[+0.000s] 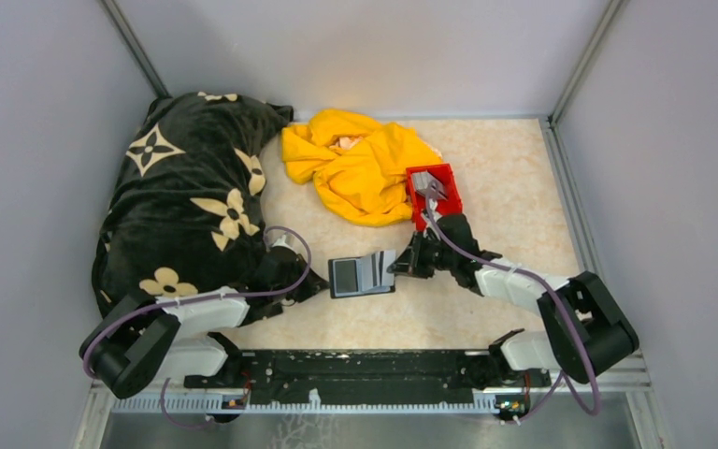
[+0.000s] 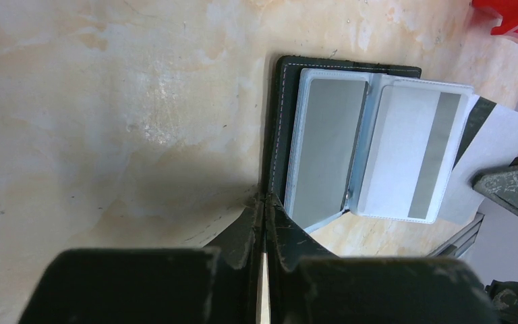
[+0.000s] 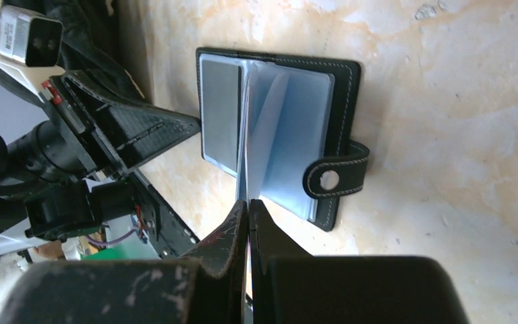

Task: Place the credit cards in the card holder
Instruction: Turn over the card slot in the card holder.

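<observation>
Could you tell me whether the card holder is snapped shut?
No, the card holder lies spread open, with its snap tab unfastened.

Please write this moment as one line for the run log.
phase: card insertion | left jaws: shut, tips at card holder edge | right jaws: shut on credit card | card holder: open

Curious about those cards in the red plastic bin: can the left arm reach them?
Probably not. The left claw is shut at the edge of the open black wallet, and the red plastic bin with its grey cards lies beyond the wallet and the right claw, which pinches a thin white card.
</observation>
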You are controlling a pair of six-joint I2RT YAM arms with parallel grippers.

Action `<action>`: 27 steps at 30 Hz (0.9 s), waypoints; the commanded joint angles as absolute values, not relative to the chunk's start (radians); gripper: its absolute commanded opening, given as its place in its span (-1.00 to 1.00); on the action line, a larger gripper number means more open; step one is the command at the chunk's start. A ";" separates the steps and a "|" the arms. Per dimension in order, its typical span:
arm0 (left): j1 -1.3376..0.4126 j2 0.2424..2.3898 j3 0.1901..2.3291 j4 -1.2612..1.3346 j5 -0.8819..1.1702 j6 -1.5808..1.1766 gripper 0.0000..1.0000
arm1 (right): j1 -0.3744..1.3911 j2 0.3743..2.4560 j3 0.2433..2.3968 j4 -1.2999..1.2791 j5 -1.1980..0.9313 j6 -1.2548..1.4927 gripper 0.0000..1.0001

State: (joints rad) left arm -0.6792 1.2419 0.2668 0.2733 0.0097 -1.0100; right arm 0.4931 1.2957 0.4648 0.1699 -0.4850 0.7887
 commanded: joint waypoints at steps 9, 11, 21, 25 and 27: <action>-0.689 1.275 0.260 0.195 0.012 -0.997 -0.85 | 0.601 1.416 0.609 0.254 -0.470 0.795 -1.00; -0.689 1.278 0.262 0.196 0.014 -0.994 -0.85 | 0.617 1.437 0.624 0.255 -0.460 0.795 -1.00; -0.689 1.290 0.265 0.200 0.021 -0.990 -0.86 | 0.656 1.520 0.655 0.265 -0.440 0.790 -1.00; -0.689 1.262 0.276 0.164 0.008 -0.985 -0.88 | 0.657 1.506 0.660 0.236 -0.416 0.769 -1.00; -0.689 1.236 0.286 0.124 -0.012 -0.976 -0.88 | 0.656 1.499 0.664 0.222 -0.410 0.763 -1.00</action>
State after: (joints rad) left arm -0.6792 1.2579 0.2802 0.2745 0.0216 -1.0088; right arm 0.6460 1.5200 0.6121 0.2153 -0.4358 0.7864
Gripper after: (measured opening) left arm 0.060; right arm 0.008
